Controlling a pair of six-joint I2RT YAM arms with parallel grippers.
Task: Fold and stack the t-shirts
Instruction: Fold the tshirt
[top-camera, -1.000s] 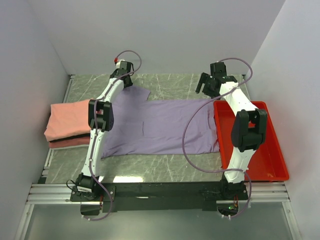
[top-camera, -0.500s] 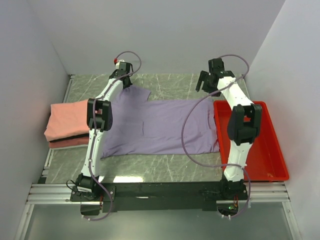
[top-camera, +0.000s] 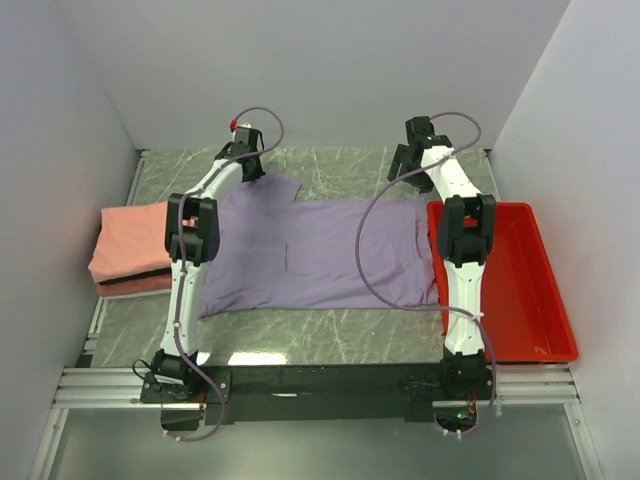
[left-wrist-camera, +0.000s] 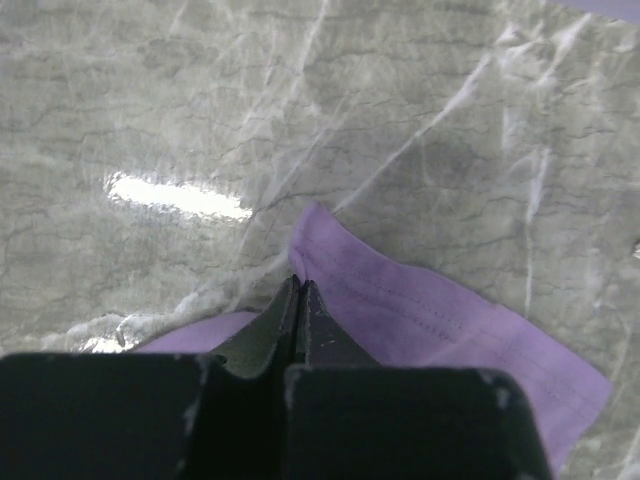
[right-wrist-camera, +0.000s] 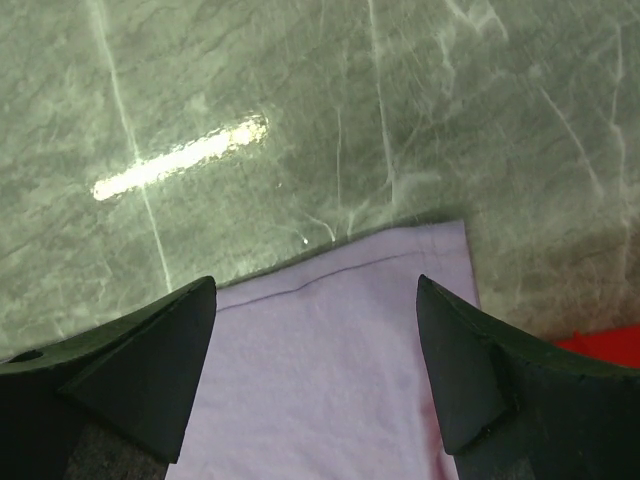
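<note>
Two shirts were already folded. A pink shirt (top-camera: 135, 232) lay on a dark red shirt (top-camera: 135, 287) in a pile at the left edge of the tabletop (top-camera: 340, 165).

The purple shirt (top-camera: 320, 255) was not folded yet. It lay spread flat in the middle, sleeves to the left and hem to the right. So I thought most of the work on it was left: fold it, then put it on the pile.

The left pincer (left-wrist-camera: 300, 300) was down at the far left. Its jaws were pressed tight together on the edge of the far sleeve (left-wrist-camera: 420, 300), and it looked like a pinch on the cloth. The right pincer (right-wrist-camera: 315, 290) hung over the far right corner of the purple shirt. Its jaws were wide apart and it held nothing.

A red tray (top-camera: 540, 290) sat on the right, right up against the hem. The pile was close on the other side. The right arm's cable (top-camera: 365, 260) looped over the purple shirt, and the left arm reached across its left side. I thought the cable or the tray could snag the cloth as it was folded over.
</note>
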